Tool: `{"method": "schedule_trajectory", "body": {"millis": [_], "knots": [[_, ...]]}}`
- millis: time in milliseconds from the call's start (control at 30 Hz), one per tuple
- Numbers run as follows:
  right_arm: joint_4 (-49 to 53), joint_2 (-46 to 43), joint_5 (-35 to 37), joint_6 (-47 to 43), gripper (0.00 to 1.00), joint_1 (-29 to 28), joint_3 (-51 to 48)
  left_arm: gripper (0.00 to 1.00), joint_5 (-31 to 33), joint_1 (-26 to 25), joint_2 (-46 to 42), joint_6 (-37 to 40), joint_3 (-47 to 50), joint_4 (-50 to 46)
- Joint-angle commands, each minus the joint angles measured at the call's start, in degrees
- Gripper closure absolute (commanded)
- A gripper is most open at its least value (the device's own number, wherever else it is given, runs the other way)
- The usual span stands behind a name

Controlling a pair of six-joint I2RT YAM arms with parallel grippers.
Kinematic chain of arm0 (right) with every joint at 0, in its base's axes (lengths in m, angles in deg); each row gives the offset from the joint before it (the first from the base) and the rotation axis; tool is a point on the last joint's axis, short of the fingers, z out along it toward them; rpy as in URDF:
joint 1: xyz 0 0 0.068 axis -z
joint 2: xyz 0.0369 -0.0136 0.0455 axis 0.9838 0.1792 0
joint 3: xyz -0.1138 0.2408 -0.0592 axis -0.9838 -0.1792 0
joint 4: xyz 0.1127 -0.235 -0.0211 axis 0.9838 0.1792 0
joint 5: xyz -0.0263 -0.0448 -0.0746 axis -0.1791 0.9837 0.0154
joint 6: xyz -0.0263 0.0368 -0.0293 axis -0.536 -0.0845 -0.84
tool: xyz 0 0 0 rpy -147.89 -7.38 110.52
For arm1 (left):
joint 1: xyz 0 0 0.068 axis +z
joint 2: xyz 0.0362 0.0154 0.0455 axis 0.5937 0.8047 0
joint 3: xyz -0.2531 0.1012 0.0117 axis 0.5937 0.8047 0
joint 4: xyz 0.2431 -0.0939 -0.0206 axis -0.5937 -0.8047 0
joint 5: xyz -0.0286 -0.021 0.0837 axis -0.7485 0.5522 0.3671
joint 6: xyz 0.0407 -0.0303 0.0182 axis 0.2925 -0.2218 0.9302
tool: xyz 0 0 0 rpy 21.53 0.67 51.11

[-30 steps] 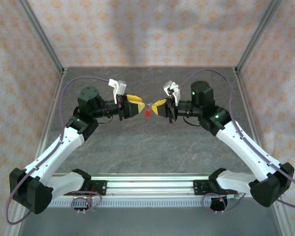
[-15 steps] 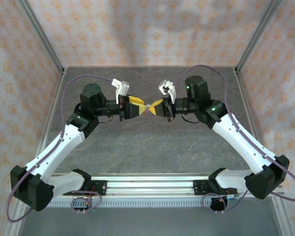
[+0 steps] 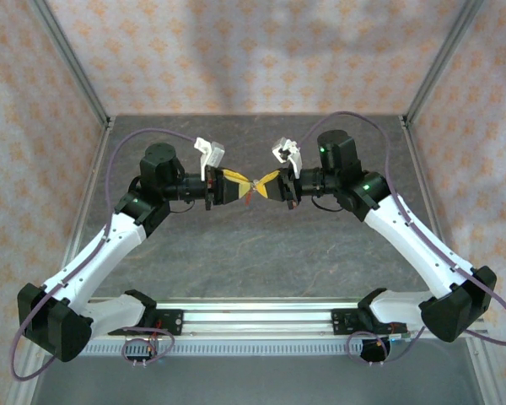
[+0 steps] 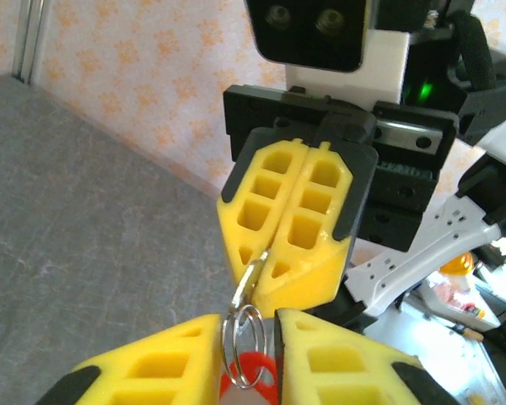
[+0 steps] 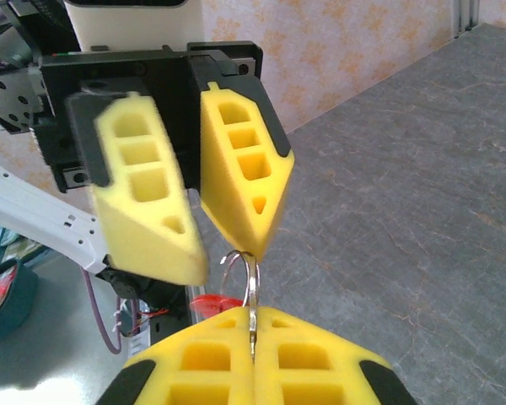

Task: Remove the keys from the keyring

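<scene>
Silver metal keyring point(image 5: 251, 291), carrying a red key point(image 4: 253, 380), hangs above the grey stone-patterned surface point(image 3: 261, 253); right yellow fingers point(image 5: 202, 359) are clamped on it, left yellow fingers point(image 4: 152, 367) stand slightly apart around it.

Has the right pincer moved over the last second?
Yes. The right pincer, clamping the keyring, shifted left, away from the right frame post, and slightly toward the table back edge.
</scene>
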Motion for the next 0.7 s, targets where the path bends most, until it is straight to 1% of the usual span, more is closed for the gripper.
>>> {"method": "schedule_trajectory", "body": {"millis": [0,33,100,133,200,267,500,633,667], "knots": [[0.13,0.06,-1.14,-0.72,1.0,0.25,2.53,0.84,-2.04,-0.4,0.33,0.45,-2.15,-0.11],[0.05,0.05,-1.14,-0.7,1.0,0.25,2.53,0.86,-1.99,-0.4,0.25,0.54,-2.12,-0.2],[-0.03,0.14,-1.15,-0.59,1.0,0.25,2.41,0.93,-2.11,-0.36,0.25,0.65,-2.12,-0.29],[-0.04,0.1,-1.06,-0.59,1.0,0.25,2.41,0.94,-1.96,-0.44,0.2,0.78,-2.12,-0.46],[-0.29,-0.01,-0.97,-0.51,1.0,0.25,2.37,1.0,-1.66,-0.41,0.03,0.98,-1.95,-0.48],[-0.69,-0.18,-0.46,-0.42,1.0,0.25,2.13,1.0,-1.39,-0.4,-0.19,0.14,-1.53,0.75],[-6.41,-3.09,2.05,1.21,1.0,0.25,-2.43,1.0,0.19,0.37,-1.0,-8.67,2.04,13.06],[-7.09,-3.13,2.93,1.5,1.0,0.25,-4.24,1.0,0.63,1.18,-1.16,-11.67,3.03,17.01],[-7.81,-4.71,3.19,1.89,1.0,0.25,-4.75,1.0,0.7,1.33,-1.19,-12.27,3.18,17.71]]}}
